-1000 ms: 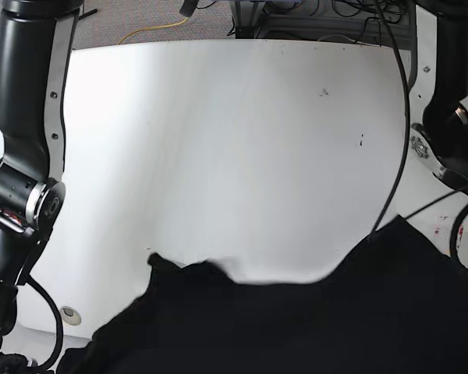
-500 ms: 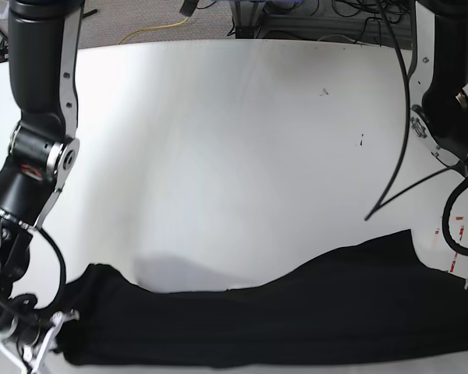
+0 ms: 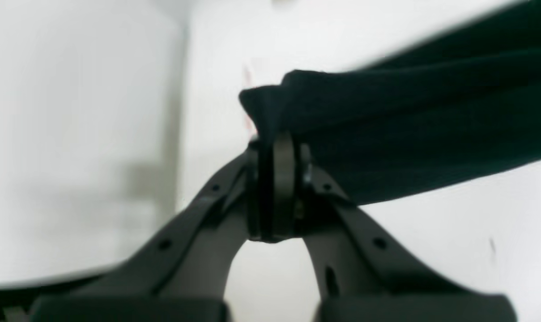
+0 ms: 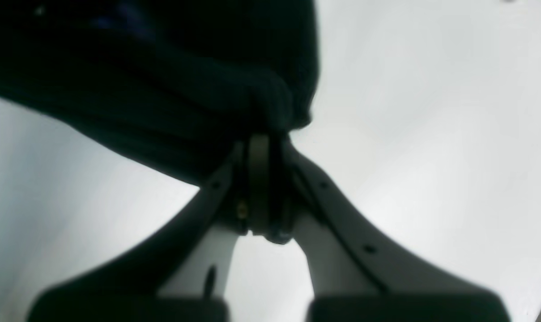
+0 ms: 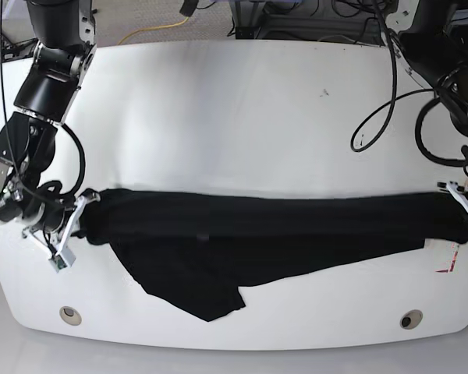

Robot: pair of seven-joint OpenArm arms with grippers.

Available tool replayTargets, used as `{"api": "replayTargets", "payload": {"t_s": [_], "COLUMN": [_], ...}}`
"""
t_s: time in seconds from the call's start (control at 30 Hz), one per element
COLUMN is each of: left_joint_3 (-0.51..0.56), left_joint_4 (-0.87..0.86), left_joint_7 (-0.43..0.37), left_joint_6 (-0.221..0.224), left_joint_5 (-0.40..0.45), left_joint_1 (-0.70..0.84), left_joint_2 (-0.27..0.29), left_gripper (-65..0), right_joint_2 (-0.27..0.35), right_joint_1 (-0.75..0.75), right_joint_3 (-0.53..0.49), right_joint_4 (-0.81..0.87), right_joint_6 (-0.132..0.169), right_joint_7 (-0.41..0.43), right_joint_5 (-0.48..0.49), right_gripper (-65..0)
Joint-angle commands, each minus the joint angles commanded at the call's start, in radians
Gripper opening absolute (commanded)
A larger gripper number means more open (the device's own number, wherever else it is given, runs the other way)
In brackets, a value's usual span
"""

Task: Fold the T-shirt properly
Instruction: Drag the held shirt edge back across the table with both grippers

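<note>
T-shirt (image 5: 273, 234) hangs stretched as a long black band across the worktop (image 5: 234, 109), near its front edge, one flap sagging onto the surface. The left pincer (image 3: 277, 147) pinches one bunched end, the right pincer (image 4: 263, 143) the other. Soft and limp, it looks likely to droop wherever unsupported; firm holds at hems or corners seem safest.

T-shirt (image 5: 242, 234) graphic, text hidden; both wrist views blurred.
</note>
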Motion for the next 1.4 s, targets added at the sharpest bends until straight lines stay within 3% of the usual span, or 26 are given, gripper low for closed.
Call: {"api": "replayTargets", "payload": {"t_s": [0.3, 0.6, 1.0, 1.2, 1.4], "left_joint_3": [-0.071, -0.069, -0.072, -0.068, -0.012], "left_joint_4": [0.002, -0.015, -0.163, -0.190, -0.259], "left_joint_7": [-0.005, -0.195, -0.201, -0.284, -0.298], "left_joint_6": [0.000, 0.000, 0.000, 0.000, 0.000], "left_joint_5": [0.000, 0.006, 0.006, 0.008, 0.009], "left_joint_1": [0.236, 0.413, 0.419, 0.373, 0.307], "left_joint_2": [0.043, 0.046, 0.040, 0.041, 0.012], "left_gripper": [-64.0, -63.7, -63.6, -63.6, -63.5], "right_joint_2": [0.003, 0.008, 0.008, 0.006, 0.002], "right_joint_1": [-0.173, -0.304, -0.393, -0.387, -0.365], "right_joint_3": [0.000, 0.000, 0.000, 0.000, 0.000], "right_joint_4": [0.057, 0.052, 0.052, 0.051, 0.051], "right_joint_6": [0.000, 0.000, 0.000, 0.000, 0.000], "right_joint_7": [0.000, 0.000, 0.006, 0.008, 0.023], "right_joint_5": [0.006, 0.000, -0.003, -0.003, -0.005], "right_gripper": [-65.0, -65.0, -65.0, -65.0, -65.0]}}
